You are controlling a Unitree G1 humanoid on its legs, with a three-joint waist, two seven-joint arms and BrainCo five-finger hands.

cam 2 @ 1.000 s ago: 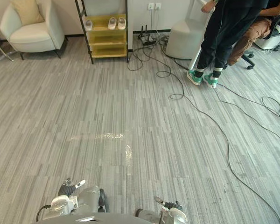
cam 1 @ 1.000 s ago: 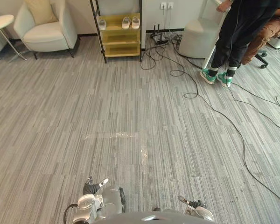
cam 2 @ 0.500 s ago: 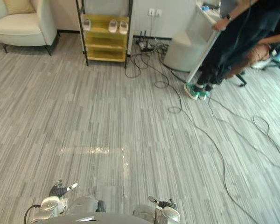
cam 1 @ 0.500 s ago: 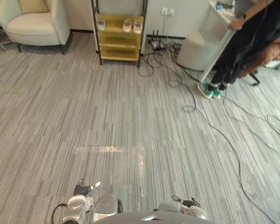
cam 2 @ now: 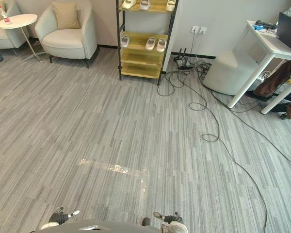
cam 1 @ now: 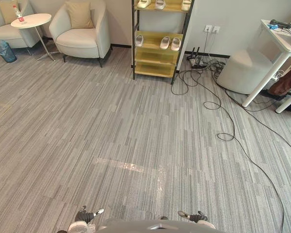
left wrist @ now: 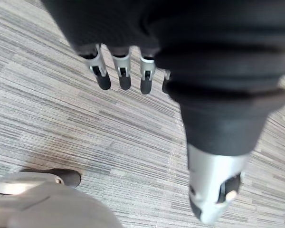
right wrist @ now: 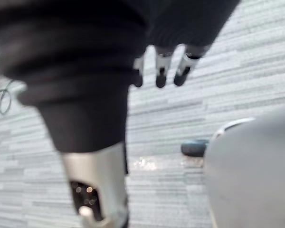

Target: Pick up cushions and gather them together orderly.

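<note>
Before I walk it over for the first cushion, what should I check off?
1. Empty left hand: ok, fingers relaxed, nothing held.
2. Empty right hand: ok, likewise.
3. Targets located: ok, one cushion on the near armchair, a second cushion on the far armchair.
4. Targets in reach: not ok, both sit across the room.
5. Route over the carpet: ok, cables lie off to the right.
</note>
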